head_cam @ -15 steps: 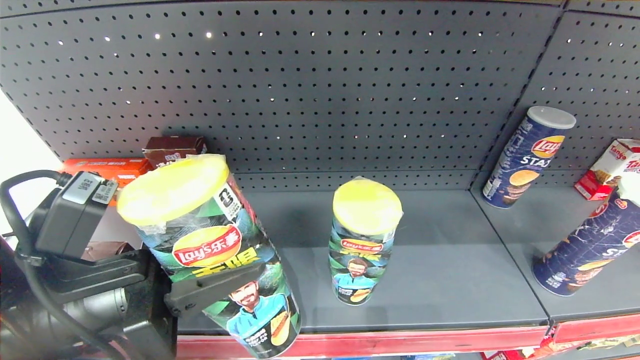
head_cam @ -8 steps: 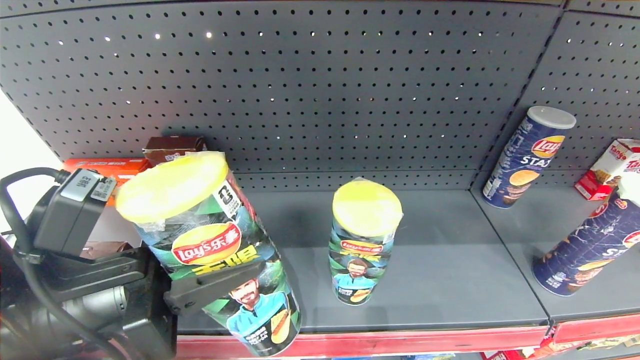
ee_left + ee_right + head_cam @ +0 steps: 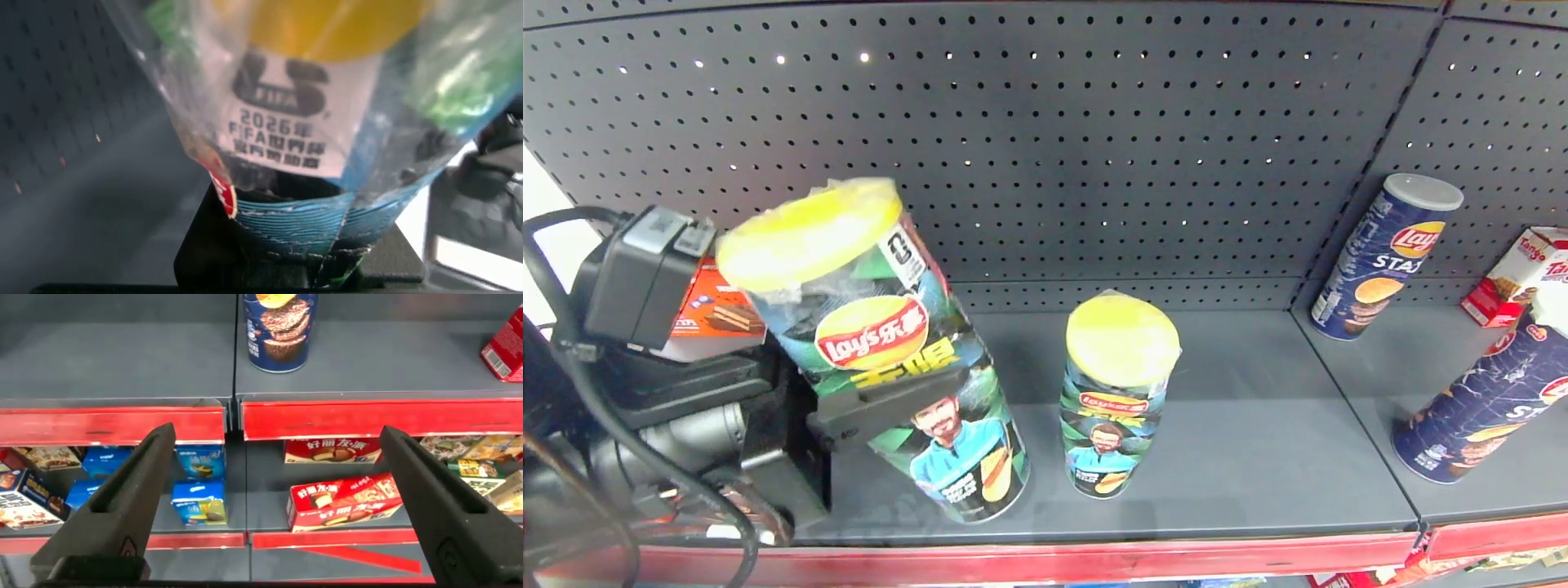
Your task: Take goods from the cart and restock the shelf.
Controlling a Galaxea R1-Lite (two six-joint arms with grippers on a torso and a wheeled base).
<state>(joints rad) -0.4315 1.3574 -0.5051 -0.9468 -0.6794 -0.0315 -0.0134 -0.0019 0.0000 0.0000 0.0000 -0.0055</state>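
I count four chip cans: two green, two blue. On the shelf (image 3: 1241, 441) are the upright green can (image 3: 1116, 392), the rear blue can (image 3: 1388, 257) and the front blue can (image 3: 1478, 408). My left pincer (image 3: 878, 412) pinches the tilted green can (image 3: 882, 327) over the shelf's left part. My right pincer (image 3: 278, 433) is spread wide, holding nothing.

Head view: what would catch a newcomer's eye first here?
The big yellow-lidded chip can stands out, tilted in the jaws of the left gripper over the front left of the grey shelf. To its right a matching can stands upright on the shelf. A dark blue can sits farther right.
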